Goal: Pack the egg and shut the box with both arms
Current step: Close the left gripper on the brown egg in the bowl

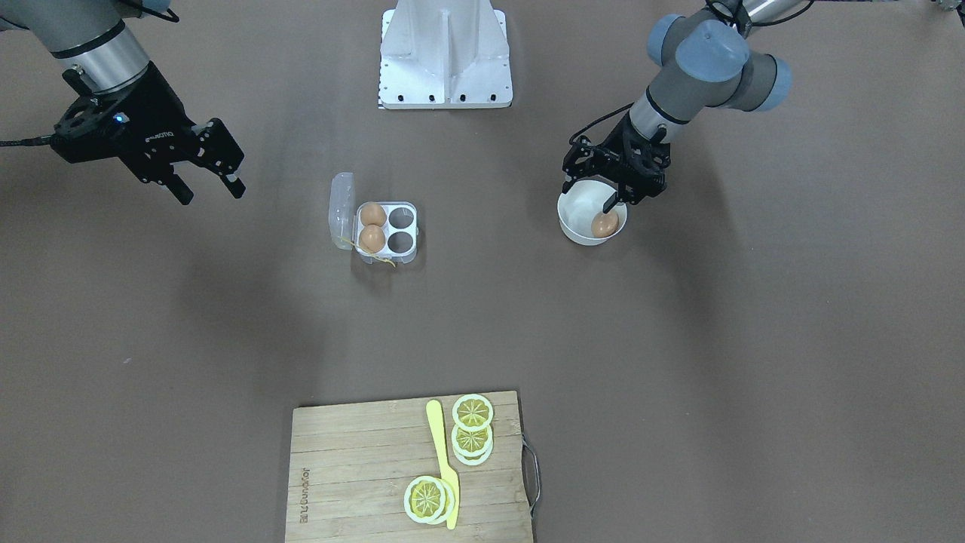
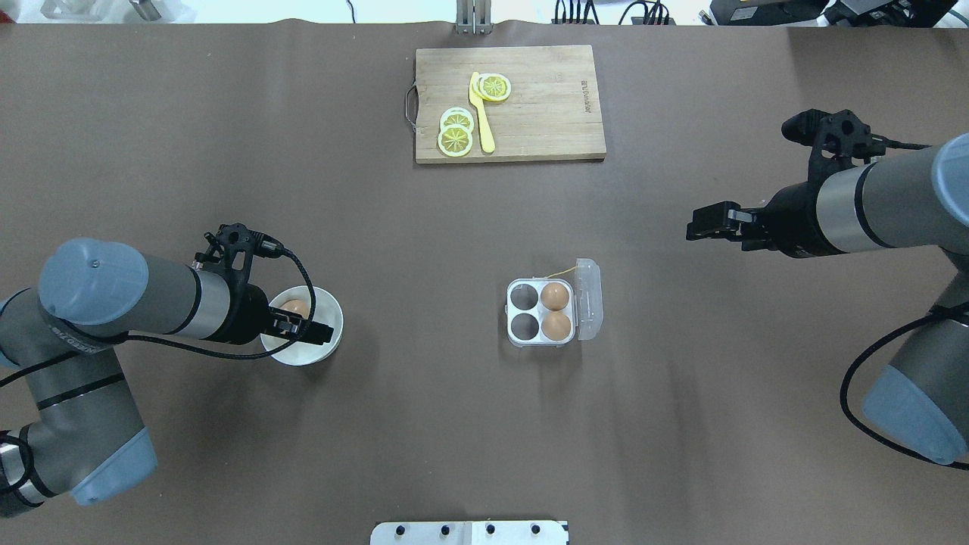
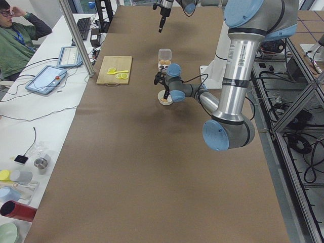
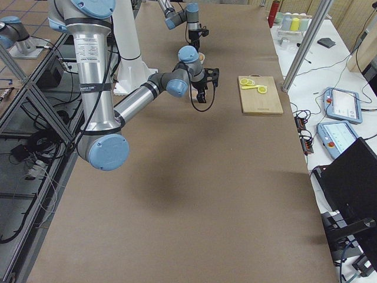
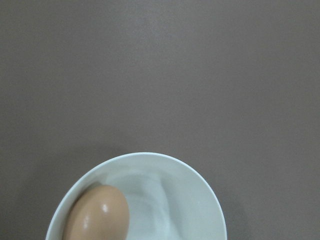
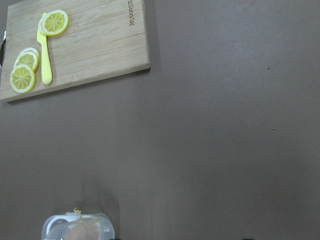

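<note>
The clear box (image 1: 387, 230) stands mid-table with its lid (image 1: 341, 207) swung open. Two brown eggs (image 1: 372, 226) fill the two wells beside the lid; the other two wells are empty. The box also shows in the overhead view (image 2: 539, 312). A third egg (image 1: 604, 225) lies in a white bowl (image 1: 577, 226). My left gripper (image 1: 603, 202) hangs just above the bowl, open, with both fingers still above the rim. The left wrist view shows the egg (image 5: 97, 215) lying free. My right gripper (image 1: 211, 181) is open and empty, high and well off to the box's side.
A wooden cutting board (image 1: 354, 467) with lemon slices (image 1: 473, 413) and a yellow knife (image 1: 445, 467) lies at the operators' edge. A white metal stand (image 1: 445, 56) sits at the robot's edge. Brown table surface lies between bowl and box.
</note>
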`<state>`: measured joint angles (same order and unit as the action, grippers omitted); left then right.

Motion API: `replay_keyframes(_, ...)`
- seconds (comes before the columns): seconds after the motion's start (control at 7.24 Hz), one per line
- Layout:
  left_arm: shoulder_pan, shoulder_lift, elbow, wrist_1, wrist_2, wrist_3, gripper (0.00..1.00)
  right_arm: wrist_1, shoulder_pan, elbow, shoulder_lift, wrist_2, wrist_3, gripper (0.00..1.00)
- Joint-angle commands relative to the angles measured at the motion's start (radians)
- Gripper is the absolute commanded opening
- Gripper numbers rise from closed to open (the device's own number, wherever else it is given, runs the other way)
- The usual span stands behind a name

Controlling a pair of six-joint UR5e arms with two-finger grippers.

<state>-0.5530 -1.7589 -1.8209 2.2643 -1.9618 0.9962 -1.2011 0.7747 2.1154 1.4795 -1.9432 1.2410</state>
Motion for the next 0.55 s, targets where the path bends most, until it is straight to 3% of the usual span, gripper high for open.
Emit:
replay_keyframes(0.0,-0.036,0.001,0.008,-0.002,-0.028,-0.048,0.84,0.0,0.0,0.0,-0.001,0.001,0.0,0.86)
replay_keyframes(0.41,-0.031,-0.008,0.046,-0.002,-0.022,-0.07,0.84,0.0,0.0,-0.002,-0.007,0.004,0.0,0.86)
